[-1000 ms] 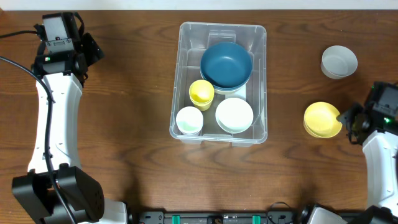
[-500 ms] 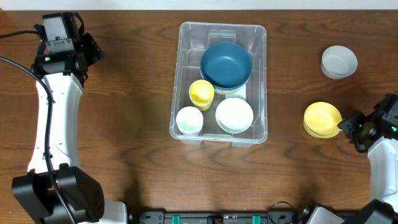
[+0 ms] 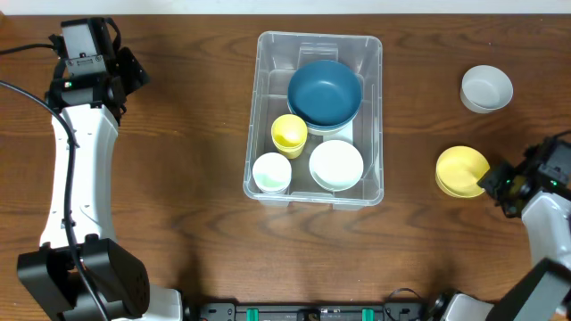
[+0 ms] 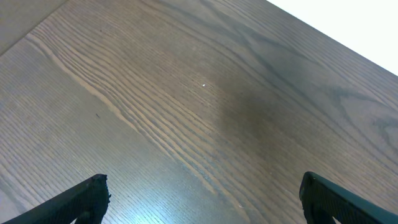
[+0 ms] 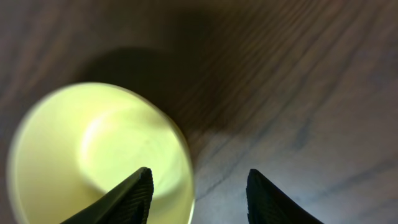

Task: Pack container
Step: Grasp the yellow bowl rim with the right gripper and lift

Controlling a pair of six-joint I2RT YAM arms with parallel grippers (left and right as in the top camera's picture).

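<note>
Yellow fills the near side of the right wrist view: a yellow bowl (image 5: 93, 155) sits mouth-up on the wooden table (image 3: 196, 178), just beside the right gripper (image 5: 199, 193). The jaws stand moderately apart and hold nothing. One finger hangs over the bowl's inside and the other over bare wood, so the rim falls between them. That placement reads as a set-up for a pinch on the rim wall, though the blur makes it impossible to tell whether either finger touches the bowl.

Further in, at the middle of the table, lies the container (image 3: 264, 116), well apart from this bowl. It already holds a small white cup (image 3: 272, 171) and a white bowl (image 3: 336, 164) at its near end, a small yellow cup (image 3: 289, 132) behind them, and a blue bowl (image 3: 325, 92) at the far end. The load looks mostly in, with little floor left open, so nesting is probably the way to fit the rest.

A grey bowl (image 3: 486, 87) waits outside, beyond the yellow one. Farthest off, the left gripper (image 4: 208, 205) hangs over bare wood at the far left corner, its jaws spread wide and empty, parked out of the way.
</note>
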